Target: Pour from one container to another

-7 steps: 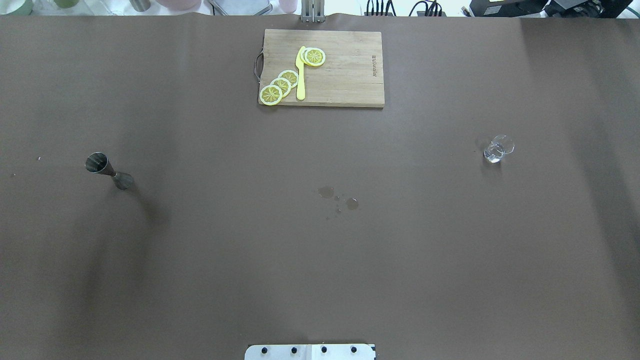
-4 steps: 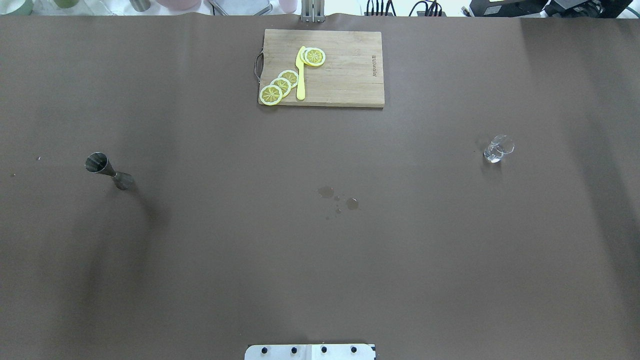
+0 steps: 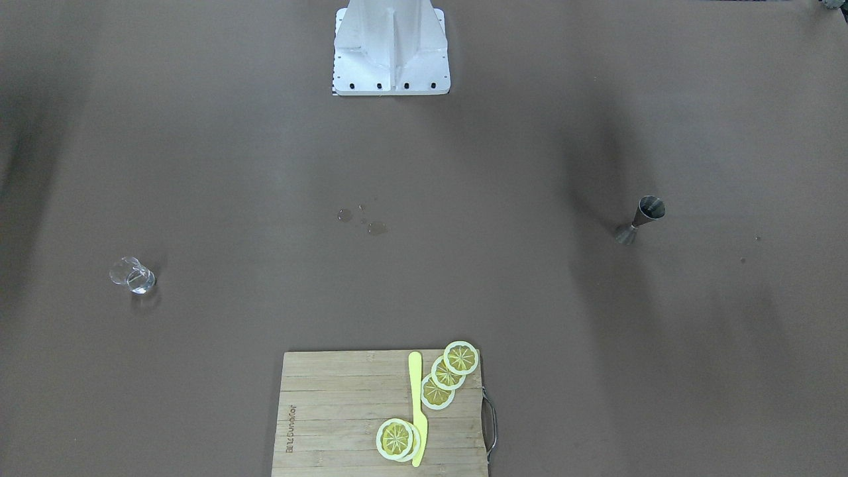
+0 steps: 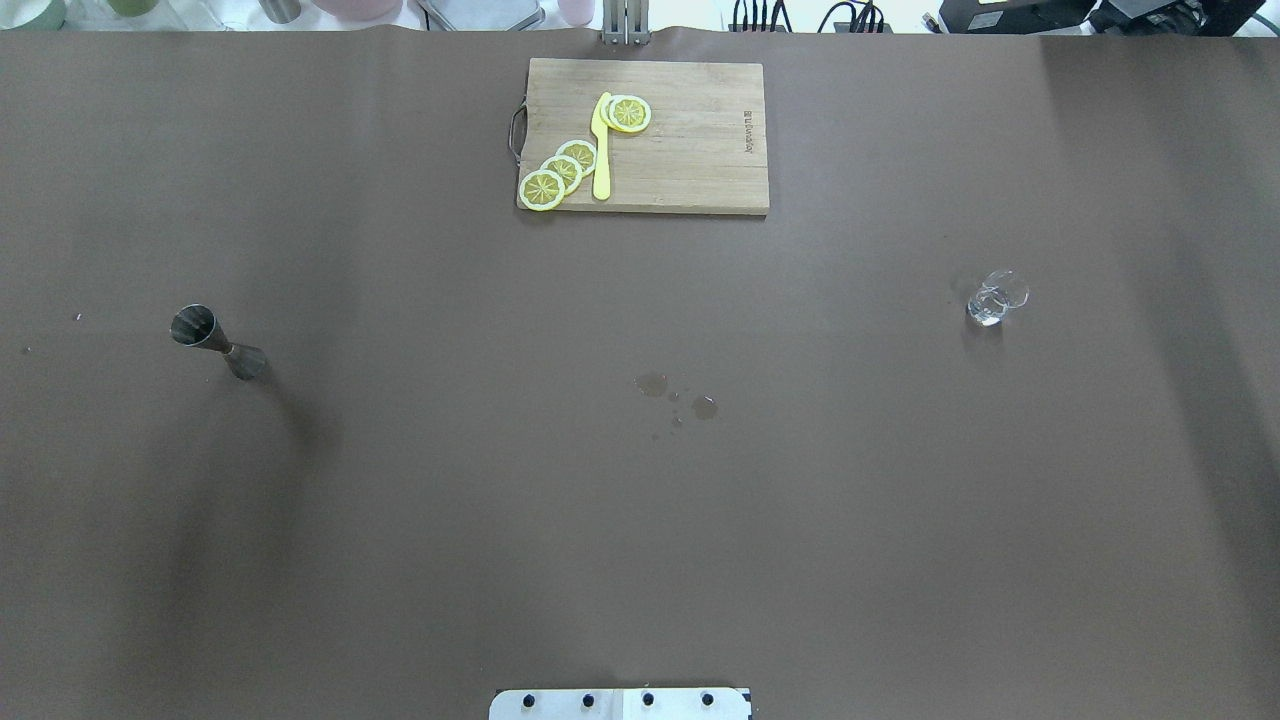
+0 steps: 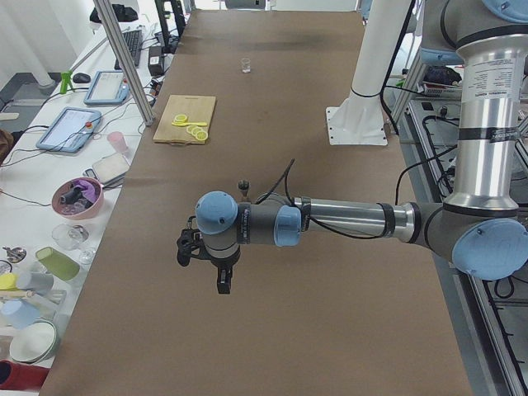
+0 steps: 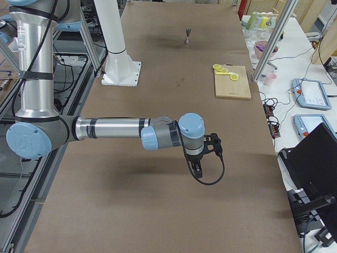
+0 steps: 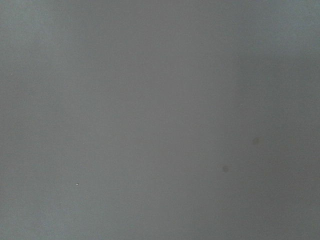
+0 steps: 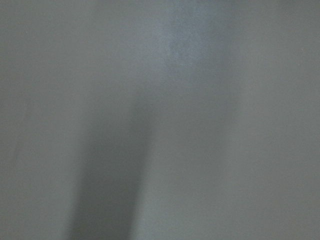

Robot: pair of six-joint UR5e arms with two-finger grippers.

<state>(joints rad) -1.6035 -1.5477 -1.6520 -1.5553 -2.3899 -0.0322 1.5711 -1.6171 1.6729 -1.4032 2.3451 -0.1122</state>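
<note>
A metal jigger [image 4: 215, 340] stands upright on the brown table's left side, also seen at the jigger [image 3: 639, 218]. A small clear glass [image 4: 995, 298] stands on the right side, and the glass [image 3: 134, 276] holds a little clear liquid. Neither gripper shows in the overhead or front views. My left gripper [image 5: 223, 279] hangs above the table's near end in the left side view, nearer that camera than the jigger [image 5: 243, 186]. My right gripper [image 6: 196, 169] hangs likewise in the right side view. I cannot tell whether either is open or shut. Both wrist views show only bare table.
A wooden cutting board [image 4: 700, 150] with several lemon slices [image 4: 562, 172] and a yellow knife [image 4: 601, 150] lies at the far middle. A few water drops [image 4: 677, 397] mark the table's centre. The robot's white base [image 3: 391, 46] stands at the near edge.
</note>
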